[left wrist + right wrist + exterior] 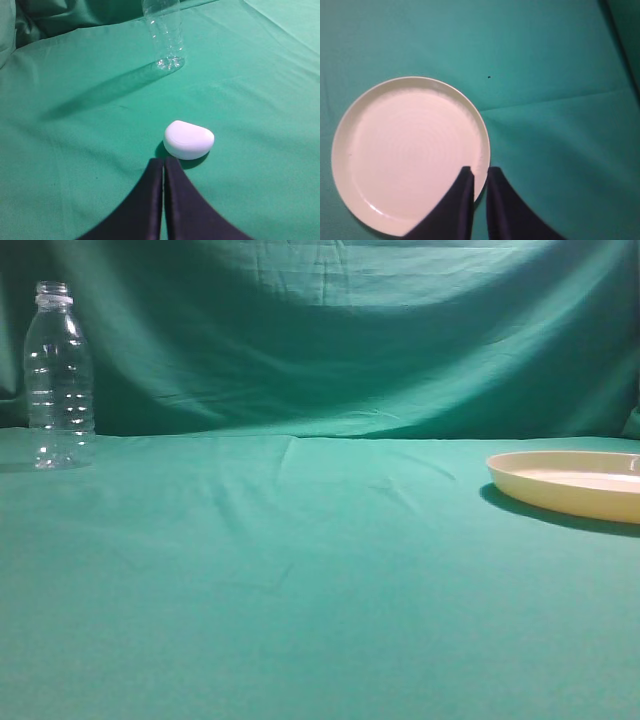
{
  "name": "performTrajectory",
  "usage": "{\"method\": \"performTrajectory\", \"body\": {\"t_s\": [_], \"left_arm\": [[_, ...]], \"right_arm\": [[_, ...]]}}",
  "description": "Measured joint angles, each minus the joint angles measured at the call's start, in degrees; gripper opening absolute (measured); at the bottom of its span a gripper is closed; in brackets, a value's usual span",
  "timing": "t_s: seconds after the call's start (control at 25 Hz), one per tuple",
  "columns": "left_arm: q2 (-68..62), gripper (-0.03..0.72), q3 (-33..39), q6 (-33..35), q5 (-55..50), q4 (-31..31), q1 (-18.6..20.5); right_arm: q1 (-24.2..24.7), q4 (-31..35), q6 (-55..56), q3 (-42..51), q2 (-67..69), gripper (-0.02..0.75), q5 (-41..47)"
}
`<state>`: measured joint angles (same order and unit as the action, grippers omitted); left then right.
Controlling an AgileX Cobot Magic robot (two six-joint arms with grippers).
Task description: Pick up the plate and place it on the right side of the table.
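Note:
The cream-yellow plate (575, 485) lies on the teal table (300, 580) at the right edge of the exterior view. In the right wrist view the plate (405, 150) is seen from above. My right gripper (480, 172) stands with its jaws a narrow gap apart, astride the plate's right rim. One finger is over the plate's inside and the other is outside it. A sliver of cloth shows between the rim and the outer finger. My left gripper (163, 162) is shut and empty above the cloth. Neither gripper shows in the exterior view.
A clear plastic bottle (58, 380) stands upright at the far left, and its lower part shows in the left wrist view (165, 35). A small white rounded object (188, 140) lies just beyond the left fingertips. Dark green backdrop cloth (330, 330) hangs behind the table.

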<state>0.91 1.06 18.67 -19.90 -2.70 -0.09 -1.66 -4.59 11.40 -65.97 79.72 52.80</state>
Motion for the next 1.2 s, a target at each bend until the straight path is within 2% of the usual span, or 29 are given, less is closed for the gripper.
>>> {"method": "performTrajectory", "body": {"t_s": [0.08, 0.44, 0.8, 1.0, 1.2], "left_arm": [[0.00, 0.000, 0.00, 0.00, 0.00, 0.00, 0.00], [0.00, 0.000, 0.00, 0.00, 0.00, 0.00, 0.00], [0.00, 0.000, 0.00, 0.00, 0.00, 0.00, 0.00], [0.00, 0.000, 0.00, 0.00, 0.00, 0.00, 0.00], [0.00, 0.000, 0.00, 0.00, 0.00, 0.00, 0.00]], "right_arm": [[0.00, 0.34, -0.31, 0.00, -4.53, 0.000, 1.65], [-4.36, 2.68, -3.35, 8.25, -29.77, 0.000, 3.39], [-4.85, 3.92, -3.58, 18.05, -53.30, 0.000, 2.72], [-4.85, 4.22, -3.45, 20.88, -60.55, 0.000, 2.79], [-4.85, 6.90, -3.34, 21.11, -62.09, 0.000, 3.30]]}}
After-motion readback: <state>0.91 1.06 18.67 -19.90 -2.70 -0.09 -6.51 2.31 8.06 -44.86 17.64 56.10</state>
